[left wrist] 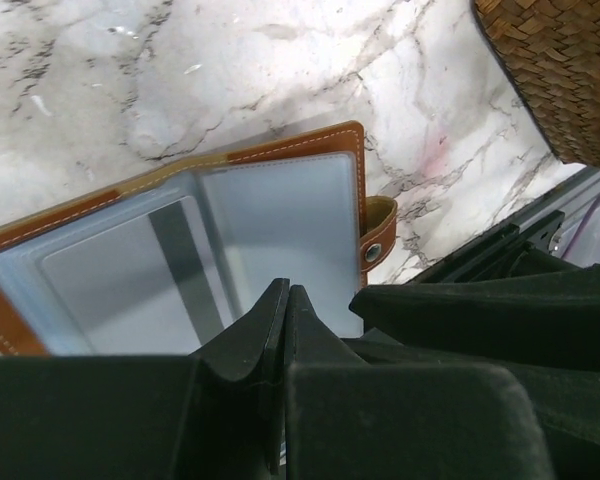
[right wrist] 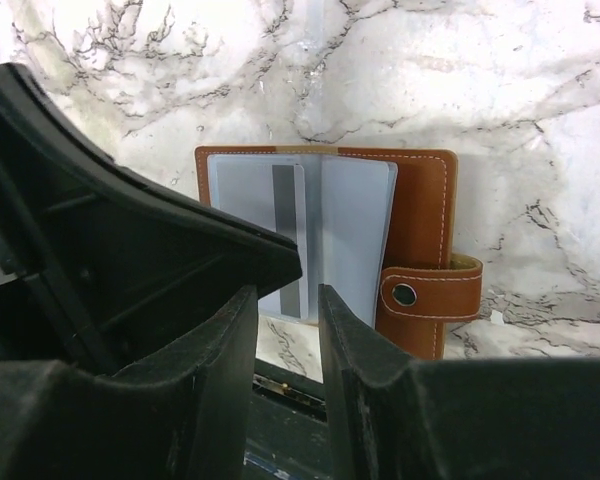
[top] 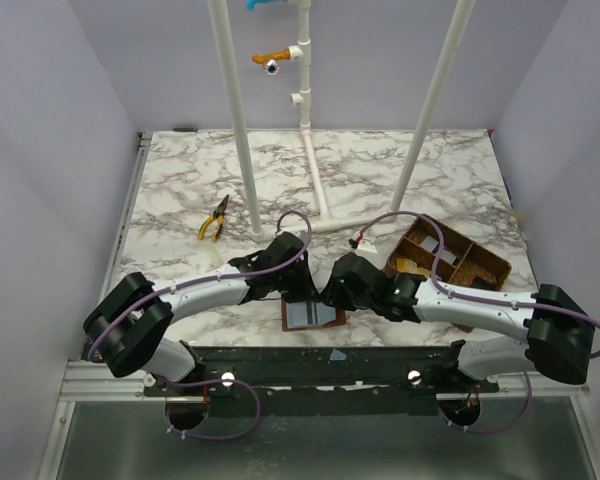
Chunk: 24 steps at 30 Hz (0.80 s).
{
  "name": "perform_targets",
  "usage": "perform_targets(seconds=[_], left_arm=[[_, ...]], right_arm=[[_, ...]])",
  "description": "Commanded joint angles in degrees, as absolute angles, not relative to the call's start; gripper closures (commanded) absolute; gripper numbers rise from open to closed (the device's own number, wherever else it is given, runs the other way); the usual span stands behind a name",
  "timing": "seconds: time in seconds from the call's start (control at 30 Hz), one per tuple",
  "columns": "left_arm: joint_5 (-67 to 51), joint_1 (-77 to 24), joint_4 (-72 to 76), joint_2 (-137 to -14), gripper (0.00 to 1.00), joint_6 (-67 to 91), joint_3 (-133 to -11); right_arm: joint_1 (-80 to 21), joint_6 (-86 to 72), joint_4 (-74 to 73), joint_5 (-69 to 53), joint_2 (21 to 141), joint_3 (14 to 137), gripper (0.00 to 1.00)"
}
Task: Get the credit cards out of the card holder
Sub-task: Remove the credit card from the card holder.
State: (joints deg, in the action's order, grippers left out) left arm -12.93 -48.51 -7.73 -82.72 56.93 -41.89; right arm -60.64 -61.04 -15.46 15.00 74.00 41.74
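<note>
Both arms are bending inward low over the marble desk (top: 380, 170), meeting at its near edge at 6 o'clock. There the card holder (top: 312, 316) is lying open, clear pockets up. The left hand (left wrist: 285, 292) is pressing its fingertips fully together at the holder's edge; whether they're pinching a pocket, I can't tell. The right hand (right wrist: 288, 295) is holding its jaws a narrow gap apart, and a pale, dark-striped credit card (right wrist: 285, 215) is showing just beyond them. Farther out, a woven basket (top: 450, 260) is sitting at 3 o'clock and yellow-handled pliers (top: 215, 218) at 9.

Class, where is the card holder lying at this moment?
In the top view, the card holder lies open on the marble table, central at its near edge, with the woven basket farther back on its right.
</note>
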Motion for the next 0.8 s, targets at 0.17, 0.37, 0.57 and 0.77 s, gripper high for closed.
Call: perform_targets(seconds=[0.17, 0.37, 0.57, 0.77], left_arm=[[-9.16, -45.42, -10.9, -74.95, 1.0, 55.28, -35.66], [-9.41, -44.43, -10.99, -72.17, 1.0, 54.93, -32.43], [-9.04, -44.21, -11.02, -71.38, 1.0, 55.11, -31.22], [-6.89, -44.21, -12.48, -71.46, 1.0, 54.15, -31.1]], right_arm=[[-60.42, -60.61, -11.52, 12.06, 77.86, 42.98, 0.67], [-58.63, -60.56, -6.49, 7.38, 80.93, 41.21, 0.68], [-57.27, -60.6, -3.42, 5.02, 83.32, 40.03, 0.7], [-56.38, -60.82, -0.64, 3.4, 84.88, 38.22, 0.7]])
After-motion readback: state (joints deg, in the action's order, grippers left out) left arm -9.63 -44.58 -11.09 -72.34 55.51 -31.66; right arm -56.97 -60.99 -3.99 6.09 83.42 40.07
